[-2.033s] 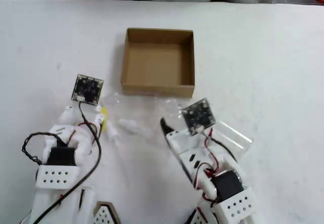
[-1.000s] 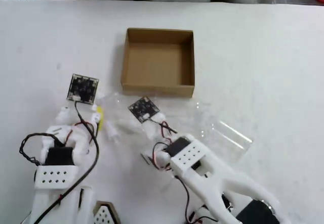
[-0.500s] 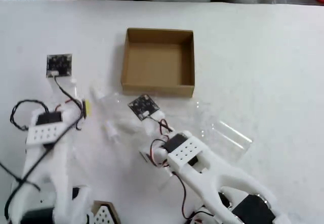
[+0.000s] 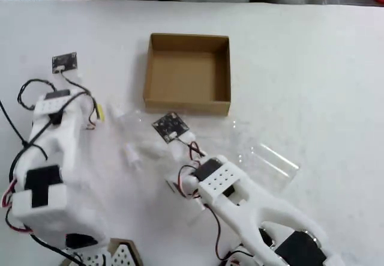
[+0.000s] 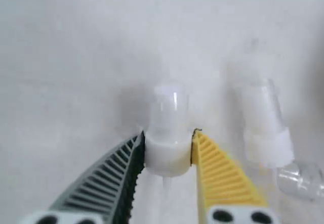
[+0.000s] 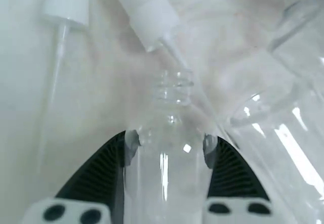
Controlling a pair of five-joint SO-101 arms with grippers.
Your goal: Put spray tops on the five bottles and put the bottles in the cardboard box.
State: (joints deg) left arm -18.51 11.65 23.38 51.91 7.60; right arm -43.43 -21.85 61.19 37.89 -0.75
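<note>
My left gripper [image 5: 168,143] is clamped on a spray top [image 5: 168,123], the grey and yellow fingers pinching its white collar from either side. The clear overcap points away from my wrist, and the thin dip tube [image 5: 164,196] runs back between the fingers toward me. A second spray top [image 5: 263,125] lies on the table just beside it.

My right gripper [image 6: 169,140] is closed around the shoulders of a clear bottle [image 6: 169,163]. The bottle's long axis runs straight out along my reach, with the open threaded neck [image 6: 173,86] leading. I cannot tell whether the bottle is lifted or resting on the table. Two loose spray tops [image 6: 152,14] lie just past the neck, and other clear bottles [image 6: 283,118] crowd one side.

From above, my left gripper [image 4: 97,113] sits well off to the left of my right gripper [image 4: 175,143], with loose tops [image 4: 132,154] on the table between them. My right arm slants toward the left arm's side, so the neck opens roughly toward the spray top.

The joining turns on the two axes. As I judge it, the dip tube faces my own wrist and not the neck, so the top must be turned round before the tube can enter. The cardboard box [image 4: 187,107] waits open just beyond my right gripper.
</note>
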